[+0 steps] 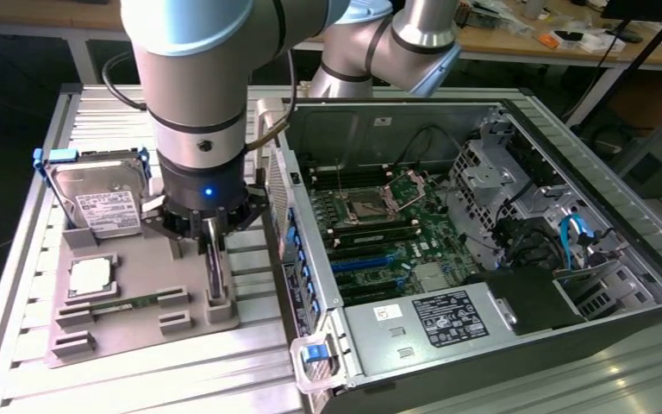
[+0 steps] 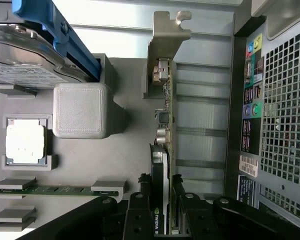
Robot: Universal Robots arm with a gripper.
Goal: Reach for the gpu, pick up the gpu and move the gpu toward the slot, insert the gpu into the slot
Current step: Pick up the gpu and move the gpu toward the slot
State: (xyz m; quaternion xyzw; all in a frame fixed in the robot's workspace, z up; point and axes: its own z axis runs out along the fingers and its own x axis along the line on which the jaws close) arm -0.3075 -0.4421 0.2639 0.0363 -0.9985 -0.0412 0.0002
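Observation:
The gpu (image 1: 217, 280) stands on edge in its holder on the grey fixture plate (image 1: 135, 332), left of the open computer case in the exterior view. In the wrist view the gpu (image 2: 167, 115) runs away from the camera, silver bracket at its far end and black fan cooler at the near end. My gripper (image 1: 214, 246) is straight above the card. Its black fingers (image 2: 140, 202) press the cooler end from both sides, so the gripper (image 2: 160, 202) is shut on the gpu. The blue slot (image 1: 362, 260) lies on the motherboard inside the case.
A silver hard drive (image 1: 99, 205) in a blue carrier, a processor chip (image 1: 90, 276) and a memory stick (image 1: 124, 304) share the fixture plate. A grey block (image 2: 81, 110) stands close beside the card. The case's rear wall (image 1: 296, 259) rises between the plate and the motherboard.

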